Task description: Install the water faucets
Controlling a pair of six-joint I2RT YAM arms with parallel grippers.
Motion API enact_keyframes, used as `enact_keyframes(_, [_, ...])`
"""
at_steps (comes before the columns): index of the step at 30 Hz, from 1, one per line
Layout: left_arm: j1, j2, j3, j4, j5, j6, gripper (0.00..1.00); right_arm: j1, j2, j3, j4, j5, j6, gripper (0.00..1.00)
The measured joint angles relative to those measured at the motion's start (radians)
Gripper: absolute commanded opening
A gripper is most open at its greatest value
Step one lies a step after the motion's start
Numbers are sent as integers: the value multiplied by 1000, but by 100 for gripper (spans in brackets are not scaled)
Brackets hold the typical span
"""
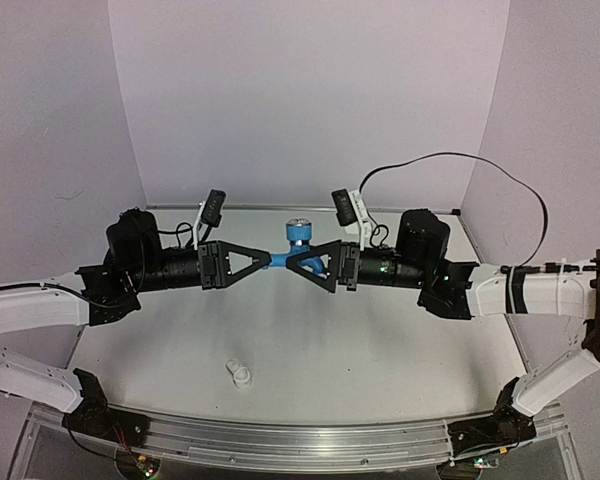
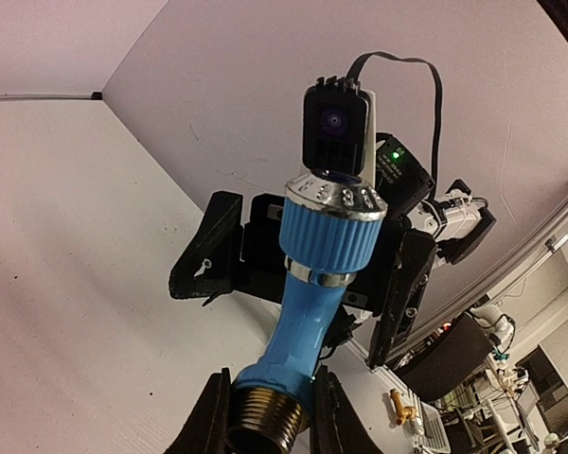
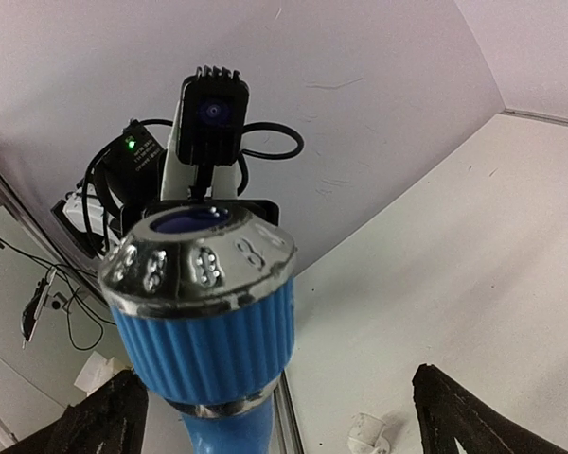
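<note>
Tap aloft, held at one end only

Tap point(image 1: 298, 245) hangs in the air, well beyond the fitting point(image 1: 240, 373) and clear of the worktop point(image 1: 380, 340), with its silvery knob point(image 3: 197, 255) up. The left pincer point(image 2: 270, 416) comes in from beyond and to the left of the fitting and is clenched on the tap's brass thread point(image 2: 265, 414), one finger on each side. The right pincer point(image 1: 305, 265) faces it from beyond and to the right of the fitting. It is released, jaws spread wide to either side of the blue body and touching nothing that I can see.

The main risk, as I judge it, is that single grip. A round, ridged thread gives flat fingers little to bite on, so the tap could swivel or slide out and drop near the fitting. If the right pincer closes off-centre, it could lever the tap sideways out of the left one. The two wrists also sit nose to nose, so a small misjudged advance could knock them together. The fitting lies loose and could roll if struck.
</note>
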Motion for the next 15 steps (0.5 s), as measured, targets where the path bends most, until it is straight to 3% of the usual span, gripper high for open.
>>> enact_keyframes(3, [0,1,0,12,-7,-14,0,-5,2,-2,11,12,18,95])
enact_keyframes(6, [0,7,0,23,-14,-27,0,-11,22,5,18,-8,21,78])
enact_keyframes(10, [0,23,0,22,-22,-36,0,-16,99,54,16,-68,36,62])
enact_keyframes(14, [0,33,0,20,-39,-40,0,-15,122,65,8,-106,36,31])
enact_keyframes(15, [0,34,0,19,-44,-40,0,-14,122,66,13,-114,38,27])
